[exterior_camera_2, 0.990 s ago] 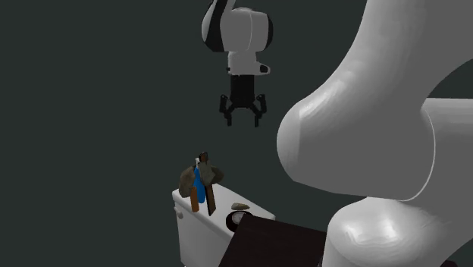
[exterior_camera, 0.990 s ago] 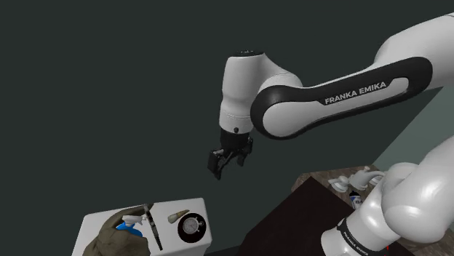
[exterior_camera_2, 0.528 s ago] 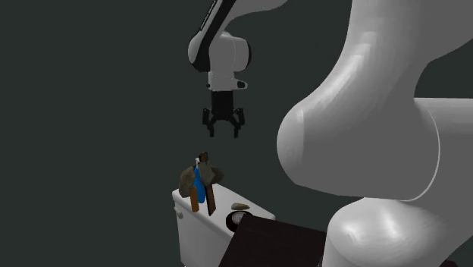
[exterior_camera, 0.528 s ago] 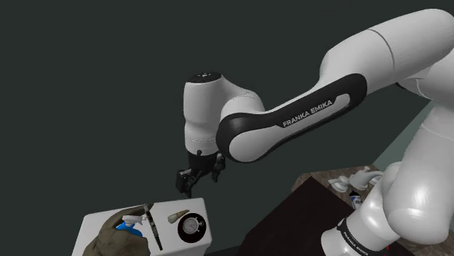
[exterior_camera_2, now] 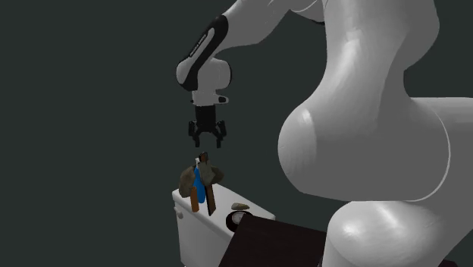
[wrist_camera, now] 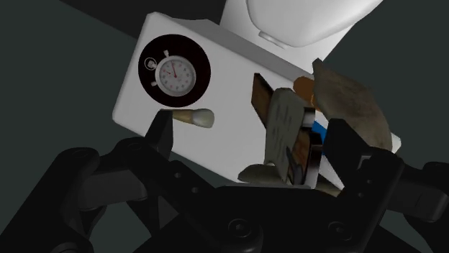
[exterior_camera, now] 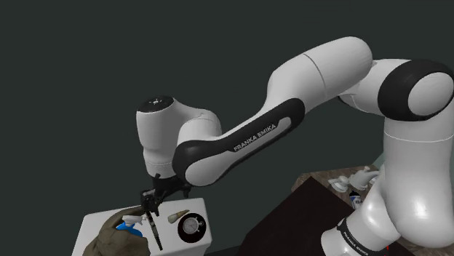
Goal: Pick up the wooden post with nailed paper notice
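**Dark backdrop, white tabletop, claw open over the post**

Against a plain dark grey-green backdrop, holds the claw spread wide and gripping nothing, just above a small white tabletop. Points it straight down, probably because crowded neighbours leave no clear way in from the side.

Finds the wooden post on that tabletop, framed in the wrist view between the two black fingers, with neither touching it. Shows its pale paper notice turned up toward the camera. Can tell that it stands upright, slightly tilted, and does not lie flat.

Crowds it on one side with a blue spray bottle and an olive-brown glove-like lump. Leaves more room on the other side, toward a beige tapered piece and a stopwatch on its black disc.

Keeps the opening wide, most likely to pass the paper and the bottle without nudging either. Seen from the second exterior view, leaves a gap under the claw, so the approach looks nearly done and the grasp not yet begun.

Risks, by this reading, catching the bottle along with the wood
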Robot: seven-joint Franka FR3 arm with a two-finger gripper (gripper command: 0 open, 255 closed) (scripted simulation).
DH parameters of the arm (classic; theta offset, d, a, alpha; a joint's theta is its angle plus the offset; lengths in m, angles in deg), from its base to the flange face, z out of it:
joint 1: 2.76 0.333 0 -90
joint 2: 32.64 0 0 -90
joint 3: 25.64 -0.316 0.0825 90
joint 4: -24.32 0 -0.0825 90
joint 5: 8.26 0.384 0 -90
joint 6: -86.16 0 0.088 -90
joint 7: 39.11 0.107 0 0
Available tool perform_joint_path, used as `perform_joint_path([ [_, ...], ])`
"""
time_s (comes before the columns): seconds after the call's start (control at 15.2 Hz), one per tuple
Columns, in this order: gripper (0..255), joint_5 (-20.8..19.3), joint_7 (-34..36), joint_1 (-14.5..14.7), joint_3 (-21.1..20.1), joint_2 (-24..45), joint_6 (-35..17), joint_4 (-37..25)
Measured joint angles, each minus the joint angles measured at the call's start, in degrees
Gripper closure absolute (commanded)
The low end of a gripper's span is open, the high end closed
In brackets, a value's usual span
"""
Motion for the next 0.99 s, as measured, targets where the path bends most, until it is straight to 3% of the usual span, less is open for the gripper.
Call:
perform_joint_path([
  [0.33, 0, -3.55, 3.3, 6.25, 2.42, 11.01, 2.47, -12.49],
  [0.86, 0, -5.11, 4.16, 7.8, 3.8, 15.64, 0.08, -14.55],
  [0.92, 255, -5.16, 4.17, 7.8, 3.84, 15.76, -0.07, -14.53],
  [0.99, 255, -5.19, 4.18, 7.82, 3.86, 15.82, -0.14, -14.53],
])
